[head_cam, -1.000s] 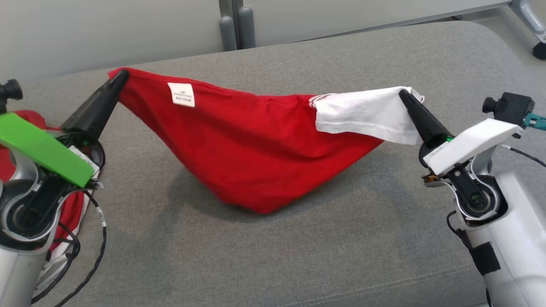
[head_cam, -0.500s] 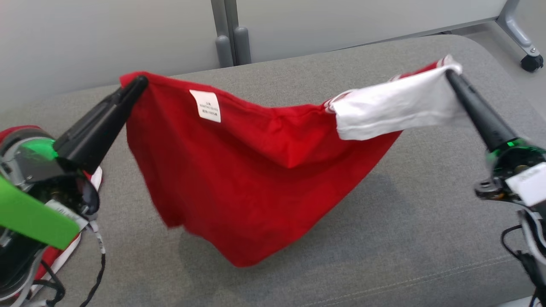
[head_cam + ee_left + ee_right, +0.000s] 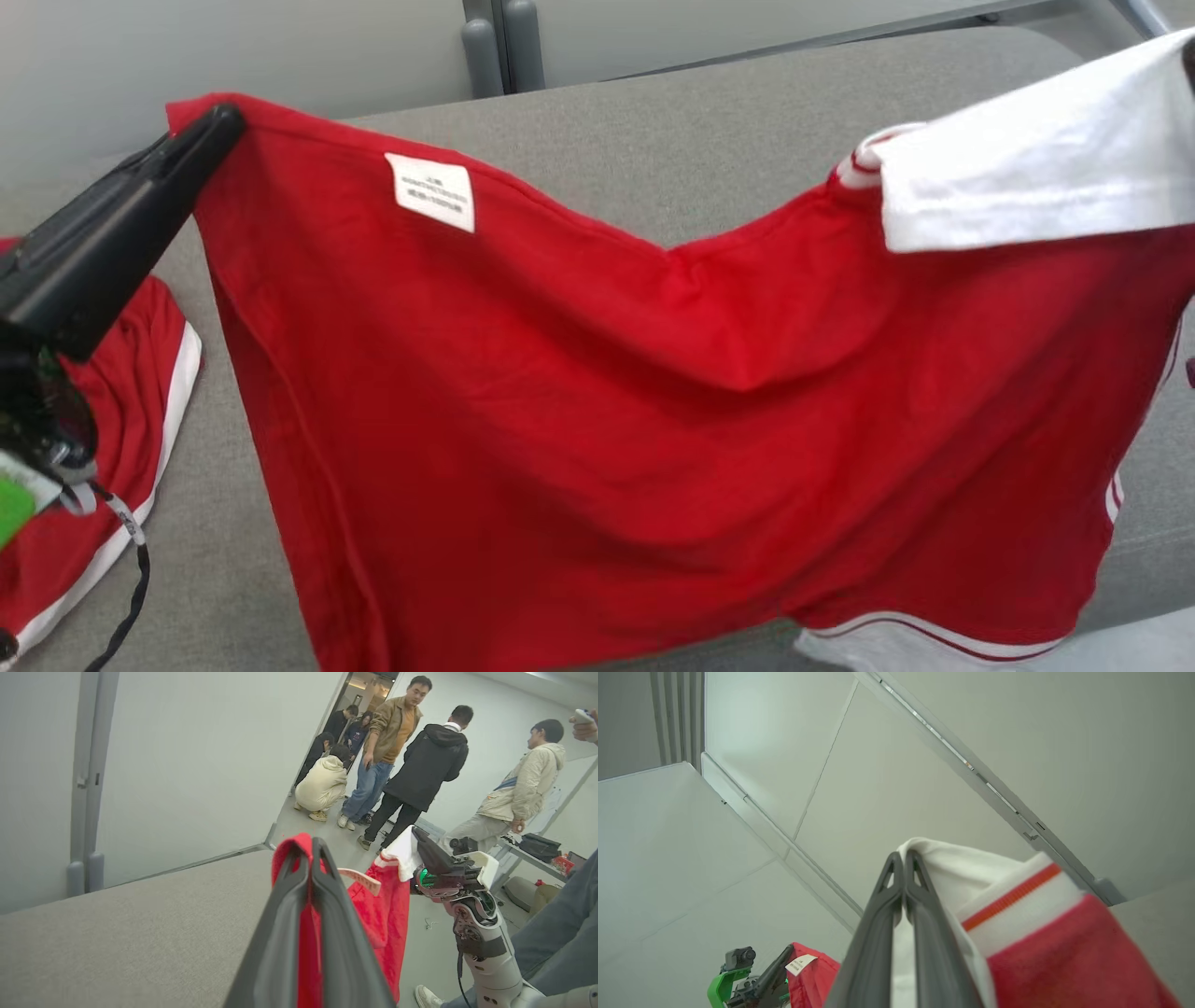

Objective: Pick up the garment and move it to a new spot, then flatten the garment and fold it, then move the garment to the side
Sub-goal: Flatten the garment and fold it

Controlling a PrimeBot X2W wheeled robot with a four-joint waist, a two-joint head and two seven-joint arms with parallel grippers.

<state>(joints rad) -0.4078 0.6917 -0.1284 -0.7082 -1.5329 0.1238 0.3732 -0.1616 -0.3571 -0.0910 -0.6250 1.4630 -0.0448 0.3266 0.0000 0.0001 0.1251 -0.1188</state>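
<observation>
One red knit garment (image 3: 579, 392) is hanging spread out above the grey woven cushion (image 3: 700, 121), sagging in the middle. Two grippers are holding it. The left gripper (image 3: 219, 121) is keeping its two dark tapered fingers clamped on a red corner above the cushion's left side. The right gripper (image 3: 903, 856) is pinching the white panel (image 3: 1027, 168) (edged with red stripes) above the cushion's right side. One white rectangular label (image 3: 431, 191) is showing on the garment. One second red garment (image 3: 140, 392), white-trimmed, is lying on the cushion's left end.
</observation>
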